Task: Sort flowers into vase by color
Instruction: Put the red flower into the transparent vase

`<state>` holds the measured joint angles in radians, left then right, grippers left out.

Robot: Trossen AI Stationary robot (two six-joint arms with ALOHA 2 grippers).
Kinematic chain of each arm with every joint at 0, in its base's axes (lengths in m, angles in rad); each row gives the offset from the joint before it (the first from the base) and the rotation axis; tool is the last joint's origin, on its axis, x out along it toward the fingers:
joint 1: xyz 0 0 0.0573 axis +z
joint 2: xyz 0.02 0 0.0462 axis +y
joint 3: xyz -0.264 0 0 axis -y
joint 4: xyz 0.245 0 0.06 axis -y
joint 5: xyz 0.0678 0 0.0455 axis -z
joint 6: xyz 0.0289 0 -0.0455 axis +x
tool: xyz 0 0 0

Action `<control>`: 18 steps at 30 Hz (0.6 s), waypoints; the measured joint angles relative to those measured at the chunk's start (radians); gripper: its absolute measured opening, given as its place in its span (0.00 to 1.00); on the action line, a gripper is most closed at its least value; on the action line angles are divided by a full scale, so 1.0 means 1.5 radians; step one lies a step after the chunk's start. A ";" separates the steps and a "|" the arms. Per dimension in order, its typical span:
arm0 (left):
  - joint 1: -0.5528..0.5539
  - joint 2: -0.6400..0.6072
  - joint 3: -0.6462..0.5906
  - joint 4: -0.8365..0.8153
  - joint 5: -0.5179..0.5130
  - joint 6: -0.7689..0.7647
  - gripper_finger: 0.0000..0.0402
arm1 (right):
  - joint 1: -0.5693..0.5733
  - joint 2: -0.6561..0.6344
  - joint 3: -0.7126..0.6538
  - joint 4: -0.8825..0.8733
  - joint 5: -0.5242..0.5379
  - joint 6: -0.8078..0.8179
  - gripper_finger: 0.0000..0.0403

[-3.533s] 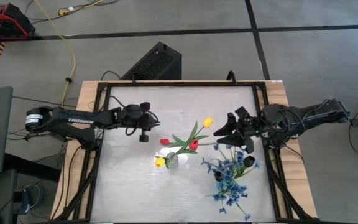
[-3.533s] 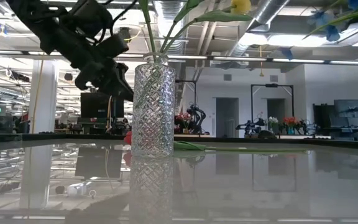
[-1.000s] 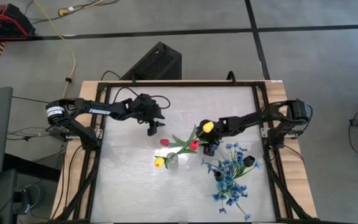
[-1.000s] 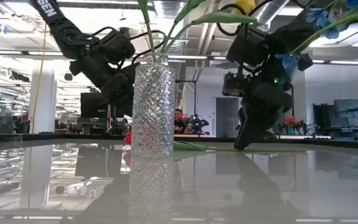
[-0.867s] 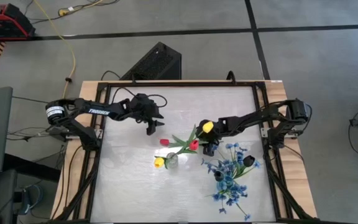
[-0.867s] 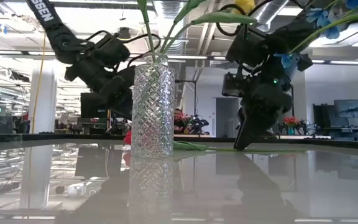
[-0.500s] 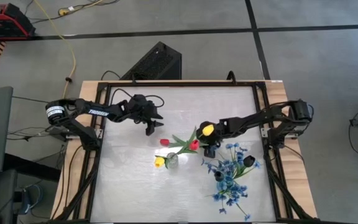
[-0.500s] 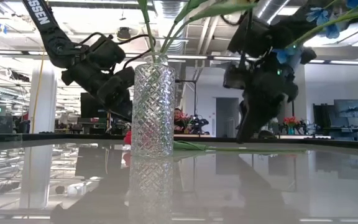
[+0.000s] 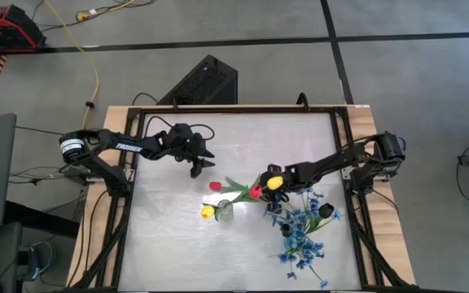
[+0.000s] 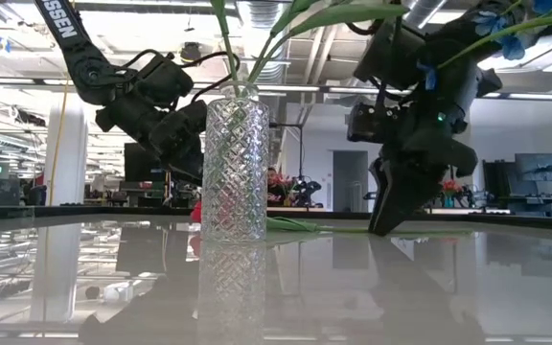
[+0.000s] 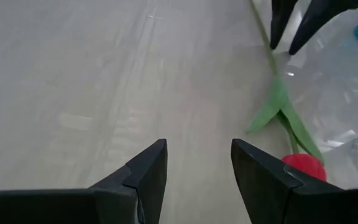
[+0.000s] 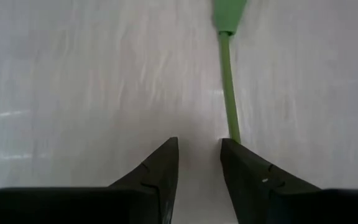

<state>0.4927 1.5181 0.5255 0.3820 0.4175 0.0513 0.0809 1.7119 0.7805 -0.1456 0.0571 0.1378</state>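
Observation:
A clear cut-glass vase stands mid-table with a yellow tulip, a red tulip and another yellow one leaning out of it. One red tulip lies flat on the table, its stem running toward the right edge. My right gripper is open, pointing down, fingertips at the table by the stem's middle; the stem lies beside one finger, outside the gap. My left gripper is open above bare table, on the far-left side of the lying tulip's head. My right gripper has one fingertip right at the middle of the lying red tulip's stem. I cannot tell whether it touches the stem. Nothing sits between the two fingers.
A bushy spray of blue blossoms and a black-headed stem stand at the near right, close to my right arm. The yellow tulip's head lies against my right arm from above. Bare table spreads at the far left and near left.
My right gripper has gone toward the table's near edge along the lying stem, coming down to the table. The tall yellow tulip's head has swung toward the near edge with the arm, and its leaf has risen in the low view.

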 joint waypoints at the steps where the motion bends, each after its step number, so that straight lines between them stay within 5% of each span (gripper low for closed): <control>1: 0.000 0.000 0.000 0.000 0.002 -0.002 0.42 | 0.004 0.006 0.000 -0.002 0.001 0.003 0.36; 10: 0.001 0.000 0.000 -0.001 0.058 -0.015 0.42 | 0.010 -0.005 -0.002 -0.012 0.041 0.043 0.22; 18: 0.001 0.000 0.000 0.001 0.061 -0.019 0.42 | 0.010 -0.096 -0.004 -0.019 0.045 0.014 0.24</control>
<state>0.4946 1.5181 0.5255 0.3838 0.5084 0.0227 0.0963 1.5679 0.7750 -0.1739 0.1242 0.1589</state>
